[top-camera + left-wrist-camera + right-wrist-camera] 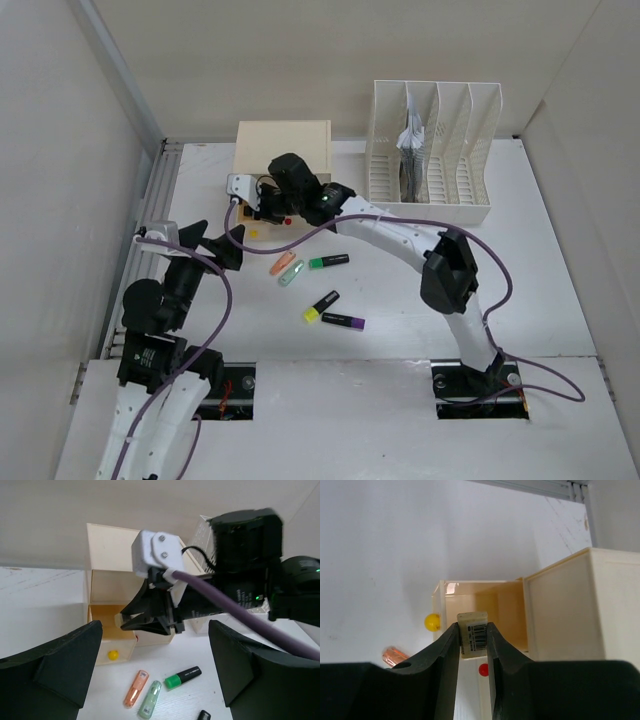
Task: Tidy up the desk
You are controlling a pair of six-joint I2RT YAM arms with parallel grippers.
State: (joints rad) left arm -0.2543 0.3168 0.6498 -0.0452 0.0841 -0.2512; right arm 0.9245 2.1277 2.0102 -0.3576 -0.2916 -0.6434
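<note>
The desk (400,300) is filling most of the top view, white and flat. The two arms are standing at its bottom edge.

The right gripper (472,628) is pinching a small cream block (474,641) with a barcode on it. Its jaws are standing narrow and pressing on both sides of the block. In the top view it is hovering left of the middle, right in front of the cream drawer box (283,145). One drawer (470,590), the one with a yellow knob (432,622), is sticking out open. In the right wrist view the block is hanging right in front of that open drawer.

The left gripper (222,236) is waiting just beside it, higher and to the left. Its jaws are standing wide, with nothing in them.

I think the step in hand is putting the block into the open drawer. For the next move, the right arm is going to need to go down until the block is inside the drawer walls, then let go. It should be watching out for the drawer's front edge.

Five highlighters are lying loose in the middle of the top view: orange (283,264), pale green (292,273), green (329,261), yellow (321,306) and purple (343,322). A white file rack (430,150) is standing at the upper right. So a lot of tidying looks left to do.
</note>
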